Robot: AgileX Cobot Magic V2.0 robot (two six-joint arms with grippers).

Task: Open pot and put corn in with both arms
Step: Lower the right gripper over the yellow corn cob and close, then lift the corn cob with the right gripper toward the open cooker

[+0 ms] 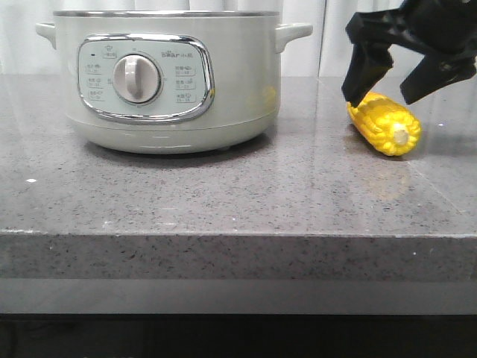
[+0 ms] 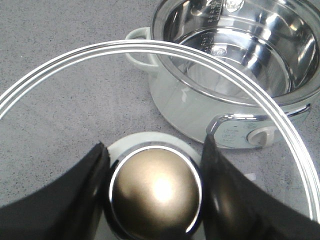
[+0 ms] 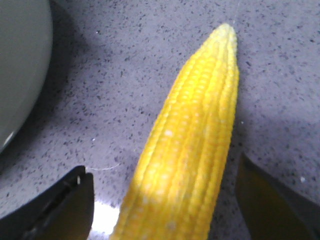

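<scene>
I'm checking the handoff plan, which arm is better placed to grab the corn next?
The right. Its open tool straddles the corn on the counter, while the left tool is shut on the lid knob, holding the glass lid off the pot.

The left gripper [image 2: 152, 192] clamps a rounded knob [image 2: 155, 192]; the right gripper [image 1: 389, 88] hangs low, jaws spread wide, pointing downward.

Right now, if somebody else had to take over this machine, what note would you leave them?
Left claw: shut on the glass lid's knob, holding the lid off the pot.
Right claw: open, straddling the corn, not yet gripping.
The pot stands open on the counter, its steel inside bare. The corn lies on the counter to the pot's right.
Done: lid off.
Left: close on the corn, lift it, drop it in the pot.
</scene>
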